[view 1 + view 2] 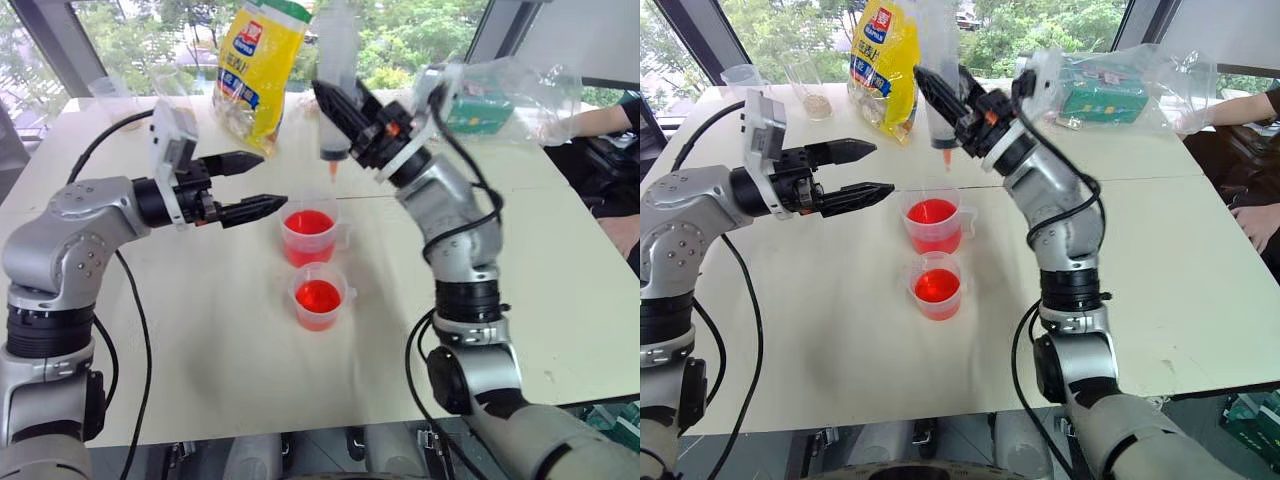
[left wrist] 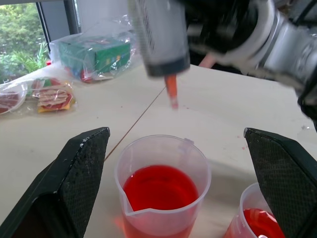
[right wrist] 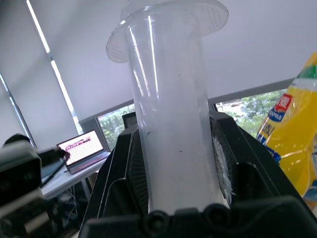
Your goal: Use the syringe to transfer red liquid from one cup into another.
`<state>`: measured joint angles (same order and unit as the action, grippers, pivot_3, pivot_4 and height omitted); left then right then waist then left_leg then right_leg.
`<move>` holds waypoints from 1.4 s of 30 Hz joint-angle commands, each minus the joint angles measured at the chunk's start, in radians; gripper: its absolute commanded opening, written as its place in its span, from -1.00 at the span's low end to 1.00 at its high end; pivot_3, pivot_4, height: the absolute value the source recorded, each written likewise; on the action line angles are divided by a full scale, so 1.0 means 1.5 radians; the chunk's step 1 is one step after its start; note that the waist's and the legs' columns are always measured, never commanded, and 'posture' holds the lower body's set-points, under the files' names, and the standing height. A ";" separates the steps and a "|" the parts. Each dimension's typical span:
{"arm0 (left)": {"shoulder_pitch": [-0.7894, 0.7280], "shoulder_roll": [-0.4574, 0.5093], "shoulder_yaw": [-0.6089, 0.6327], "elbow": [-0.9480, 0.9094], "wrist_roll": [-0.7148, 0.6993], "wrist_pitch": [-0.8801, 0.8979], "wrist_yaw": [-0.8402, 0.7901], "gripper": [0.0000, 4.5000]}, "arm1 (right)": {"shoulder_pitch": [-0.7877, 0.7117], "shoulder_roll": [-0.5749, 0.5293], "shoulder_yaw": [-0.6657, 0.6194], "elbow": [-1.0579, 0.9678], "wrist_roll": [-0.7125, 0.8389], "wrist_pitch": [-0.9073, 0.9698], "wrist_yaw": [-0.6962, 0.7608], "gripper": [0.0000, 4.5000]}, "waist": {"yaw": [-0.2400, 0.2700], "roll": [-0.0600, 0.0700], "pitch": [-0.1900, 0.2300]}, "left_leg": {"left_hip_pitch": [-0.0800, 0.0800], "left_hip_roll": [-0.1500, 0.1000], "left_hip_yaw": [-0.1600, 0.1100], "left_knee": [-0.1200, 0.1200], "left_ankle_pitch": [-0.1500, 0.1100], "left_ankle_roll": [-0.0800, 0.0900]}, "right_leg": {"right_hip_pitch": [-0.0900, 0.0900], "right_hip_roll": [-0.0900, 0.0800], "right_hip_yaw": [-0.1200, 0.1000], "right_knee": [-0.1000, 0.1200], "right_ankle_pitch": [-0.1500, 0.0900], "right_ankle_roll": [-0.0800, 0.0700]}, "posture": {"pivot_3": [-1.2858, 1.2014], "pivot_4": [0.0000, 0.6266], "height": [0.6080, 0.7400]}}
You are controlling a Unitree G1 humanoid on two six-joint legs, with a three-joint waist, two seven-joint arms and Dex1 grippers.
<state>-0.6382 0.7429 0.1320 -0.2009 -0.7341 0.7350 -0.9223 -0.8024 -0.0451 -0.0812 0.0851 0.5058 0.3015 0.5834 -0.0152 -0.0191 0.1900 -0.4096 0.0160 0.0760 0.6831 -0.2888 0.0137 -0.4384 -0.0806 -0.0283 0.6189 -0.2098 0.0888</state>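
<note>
Two clear cups of red liquid stand mid-table: the farther, taller cup with a pour lip, and the nearer, smaller cup. My right gripper is shut on the clear syringe. It holds the syringe upright above the farther cup, with the orange nozzle pointing down and clear of the liquid. In the right wrist view the black fingers clamp the barrel from both sides. My left gripper is open and level, just left of the farther cup, touching nothing.
A yellow bag stands at the back behind the syringe. Two clear cups with beige powder sit at the back left. A plastic bag with a green box lies at the back right, near a person's bare hand.
</note>
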 commanded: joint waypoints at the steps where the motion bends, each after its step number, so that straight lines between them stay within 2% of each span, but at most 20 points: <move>1: -0.016 0.007 0.027 -0.020 -0.014 0.001 0.007 1.00 | 0.023 0.014 0.020 0.019 -0.020 -0.070 0.032 -0.38 | -0.001 0.000 0.000 | 0.000 0.000 0.000 0.000 0.000 -0.001 | 0.000 0.000 0.000 0.000 0.000 0.000 | 0.03 -0.52 1.00; 8: -0.030 -0.003 0.039 -0.024 -0.036 0.012 0.036 1.00 | 0.078 0.011 0.066 0.084 -0.063 -0.141 0.089 -0.38 | -0.003 0.000 0.000 | 0.000 0.000 0.000 0.000 0.001 -0.001 | 0.000 0.000 0.000 0.001 0.000 0.000 | 0.03 -0.52 1.00; 20: -0.050 -0.060 -0.003 -0.027 -0.038 0.019 0.071 1.00 | 0.106 0.012 0.114 0.134 -0.117 -0.211 0.135 -0.38 | -0.002 0.000 0.000 | 0.002 0.000 0.000 0.000 0.001 -0.002 | 0.000 0.000 0.000 0.004 0.000 0.000 | 0.03 -0.52 1.00; 37: -0.077 -0.090 0.000 -0.004 -0.051 0.043 0.073 1.00 | 0.117 0.006 0.132 0.111 -0.118 -0.184 0.155 -0.38 | -0.002 0.000 0.000 | 0.002 0.000 -0.001 0.000 0.002 -0.003 | -0.001 0.000 0.000 0.006 0.000 0.000 | 0.03 -0.52 1.00; 42: -0.081 -0.058 0.021 -0.004 -0.061 0.054 0.054 1.00 | 0.116 0.007 0.128 0.115 -0.113 -0.177 0.156 -0.38 | -0.002 0.000 0.000 | 0.002 0.000 -0.001 0.000 0.002 -0.003 | -0.001 0.000 0.000 0.006 0.000 0.000 | 0.03 -0.52 1.00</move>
<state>-0.7150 0.6358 0.1122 -0.1717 -0.7978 0.8271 -0.8236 -0.6271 -0.0411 0.0715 0.2841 0.3377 0.0243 0.7863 -0.0189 -0.0190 0.1901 -0.4067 0.0163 0.0747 0.6834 -0.2864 0.0096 -0.4398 -0.0801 -0.0280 0.6286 -0.2101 0.0883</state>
